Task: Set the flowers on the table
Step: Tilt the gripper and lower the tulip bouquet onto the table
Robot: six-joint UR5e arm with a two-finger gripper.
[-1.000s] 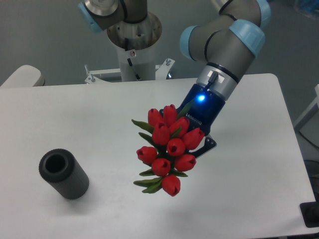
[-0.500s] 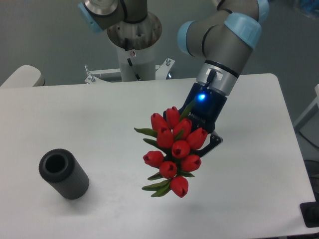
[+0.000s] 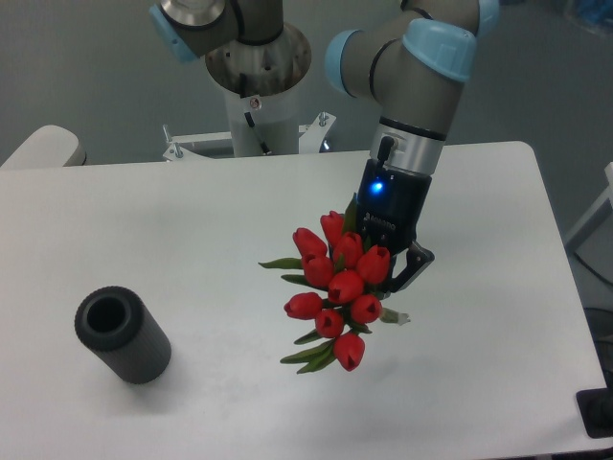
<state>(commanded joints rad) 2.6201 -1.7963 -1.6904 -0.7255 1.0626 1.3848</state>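
Observation:
The flowers [image 3: 335, 287], a bunch of red tulips with green leaves, hang in the air over the middle-right of the white table [image 3: 192, 220], blooms pointing toward the camera and down-left. My gripper [image 3: 388, 292] sits just behind the bunch, shut on the stems, which the blooms mostly hide. A bit of stem end [image 3: 397, 317] pokes out to the right of the fingers. The blue gripper body with its lit blue light rises up and back to the arm's wrist.
A dark grey ribbed cylinder [image 3: 123, 335] with an open top stands at the front left of the table. The arm's base column [image 3: 257, 86] rises behind the far edge. A pale rounded object [image 3: 43, 146] shows at the far left.
The gripper has carried the flowers slightly right and down, and the wrist has turned more upright, so the bunch has swung sideways, its stem end now showing at the right.

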